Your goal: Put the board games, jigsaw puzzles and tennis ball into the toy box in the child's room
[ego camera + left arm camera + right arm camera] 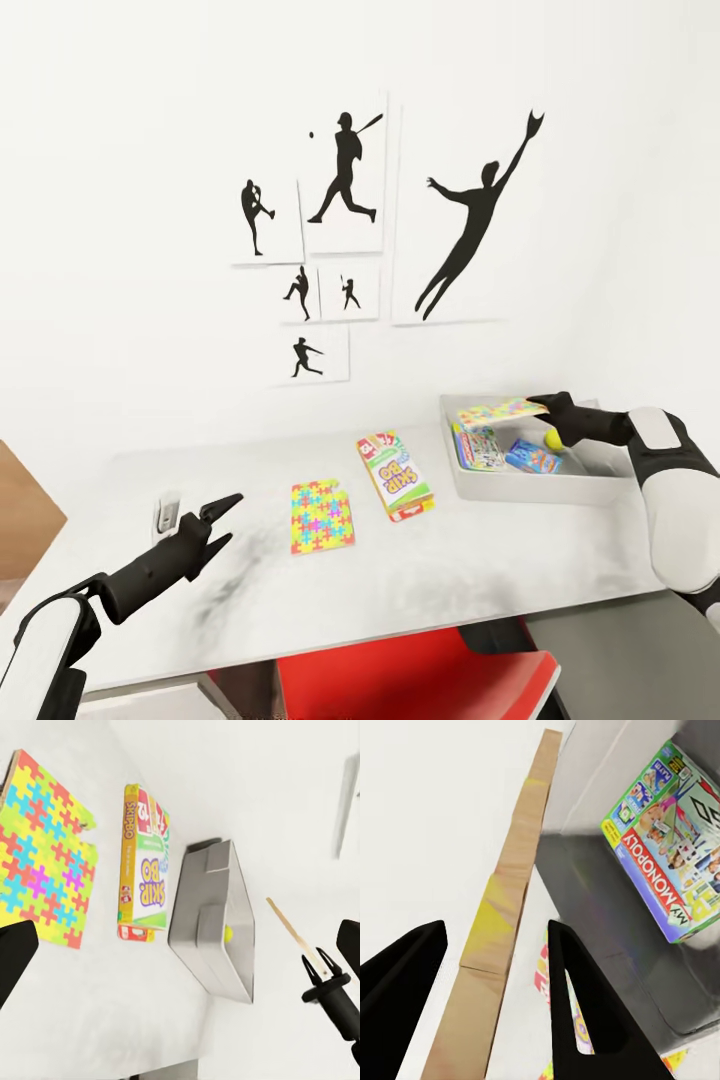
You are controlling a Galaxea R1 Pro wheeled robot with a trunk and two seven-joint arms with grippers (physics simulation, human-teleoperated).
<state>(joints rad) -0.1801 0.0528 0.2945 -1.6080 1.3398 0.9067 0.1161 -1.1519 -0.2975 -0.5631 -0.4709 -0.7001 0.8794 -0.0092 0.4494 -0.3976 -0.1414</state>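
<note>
Head view shows 2 game boxes (pixel 480 447) and the ball (pixel 552 438) already in the tray (pixel 530 488), the right hand (pixel 540 405) pinching 1 puzzle (pixel 497 412) over it, the left hand (pixel 224 520) open and empty, while another puzzle (pixel 321 516) and the Skip-Bo box (pixel 396 474) wait on the surface (pixel 450 570).

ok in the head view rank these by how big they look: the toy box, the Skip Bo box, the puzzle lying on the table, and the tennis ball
1. toy box
2-3. puzzle lying on the table and Skip Bo box: look about alike, left unranked.
4. tennis ball, clearly smallest.
</note>
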